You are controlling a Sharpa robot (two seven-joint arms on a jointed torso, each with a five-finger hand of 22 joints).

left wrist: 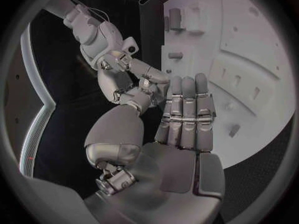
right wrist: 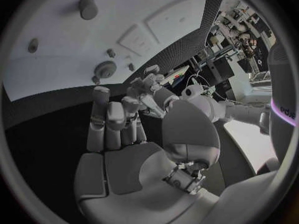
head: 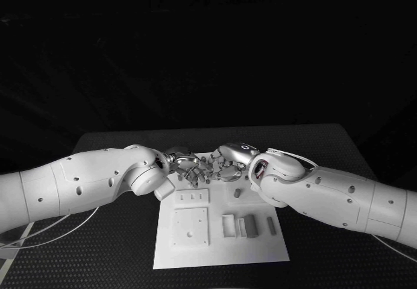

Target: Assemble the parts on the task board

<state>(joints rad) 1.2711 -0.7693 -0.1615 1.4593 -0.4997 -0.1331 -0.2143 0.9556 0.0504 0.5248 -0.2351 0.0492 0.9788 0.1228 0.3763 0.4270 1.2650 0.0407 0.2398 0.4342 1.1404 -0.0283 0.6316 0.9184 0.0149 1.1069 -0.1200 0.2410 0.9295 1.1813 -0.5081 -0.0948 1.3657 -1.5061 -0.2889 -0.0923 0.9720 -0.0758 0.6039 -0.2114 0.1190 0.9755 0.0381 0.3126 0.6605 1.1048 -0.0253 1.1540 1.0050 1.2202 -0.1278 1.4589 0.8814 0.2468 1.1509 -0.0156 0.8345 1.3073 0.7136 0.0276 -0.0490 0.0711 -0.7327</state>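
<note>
Two white arms meet over the far end of the board (head: 187, 256), a white plate lying in the middle of the black surface (head: 330, 144). The left hand (head: 184, 164) and the right hand (head: 228, 164) hover close together at the board's far edge, their silver fingers nearly touching. In the left wrist view, the left hand's fingers (left wrist: 187, 109) stand side by side with nothing between them, and that hand is mostly closed and looks empty. In the right wrist view, the right hand's fingers (right wrist: 115, 117) are partly curled and hold nothing that can be seen, while the other hand's fingertips reach in just beside them. Grey parts lie on the board nearer the robot: a short peg (head: 237, 193) just beside the right wrist, and a row of upright blocks (head: 250, 225) to the right of a raised square plate (head: 190, 227). A small slotted panel (head: 192, 195) sits between that plate and the hands.
</note>
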